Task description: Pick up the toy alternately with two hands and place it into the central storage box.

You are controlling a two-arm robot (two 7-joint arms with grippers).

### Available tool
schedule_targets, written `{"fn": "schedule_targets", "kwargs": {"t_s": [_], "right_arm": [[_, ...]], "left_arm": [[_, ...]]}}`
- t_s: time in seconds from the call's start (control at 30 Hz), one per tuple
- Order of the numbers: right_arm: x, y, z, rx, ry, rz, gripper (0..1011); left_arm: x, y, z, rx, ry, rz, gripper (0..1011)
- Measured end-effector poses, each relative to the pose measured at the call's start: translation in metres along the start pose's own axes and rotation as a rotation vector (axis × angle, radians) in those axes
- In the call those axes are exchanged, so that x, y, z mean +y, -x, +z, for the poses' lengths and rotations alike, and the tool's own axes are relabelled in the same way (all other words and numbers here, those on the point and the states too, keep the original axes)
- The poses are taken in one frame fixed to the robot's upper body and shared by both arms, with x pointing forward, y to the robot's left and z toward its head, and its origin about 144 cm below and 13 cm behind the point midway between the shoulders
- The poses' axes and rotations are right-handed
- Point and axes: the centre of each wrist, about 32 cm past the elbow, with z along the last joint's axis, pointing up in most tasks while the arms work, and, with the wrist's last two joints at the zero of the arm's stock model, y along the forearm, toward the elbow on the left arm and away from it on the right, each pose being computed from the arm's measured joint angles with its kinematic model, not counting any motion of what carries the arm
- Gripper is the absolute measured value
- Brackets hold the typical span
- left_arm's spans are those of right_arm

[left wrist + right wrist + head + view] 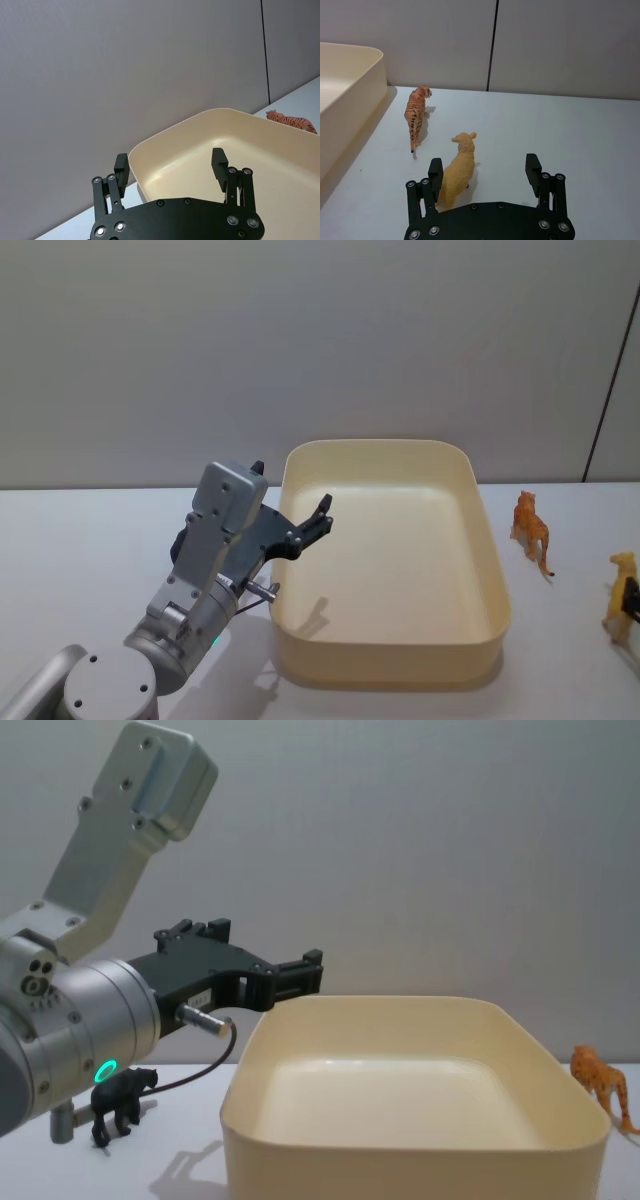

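We found the left gripper (318,516) raised over the left rim of the central storage box (396,661). Its fingers were spread wide and gripped nothing, one hanging outside the cream wall, the other above the tub's inside. Behind that gripper, beside its silver arm, a black animal figure (121,1098) stood on the table (80,540). The right gripper (484,169) was likewise released, low over the table off the box's right side. A tan animal toy (458,169) stood between its fingers, close by one; we could not tell whether they touched. Just beyond its fingertips, toward the box, stood a striped tiger (416,111).
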Motion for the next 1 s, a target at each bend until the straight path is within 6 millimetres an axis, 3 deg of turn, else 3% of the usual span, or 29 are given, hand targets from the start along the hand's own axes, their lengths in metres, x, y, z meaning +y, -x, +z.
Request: {"fn": "schedule_targets", "kwargs": {"t_s": [0.6, 1.0], "right_arm": [[0.037, 0.02, -0.012, -0.028, 0.068, 0.063, 998], [0.047, 0.026, -0.015, -0.038, 0.087, 0.074, 704]], "left_arm": [[0.0, 0.0, 0.0, 0.0, 0.0, 0.0, 1001], [0.0, 0.0, 0.0, 0.0, 0.0, 0.0, 1001]]}}
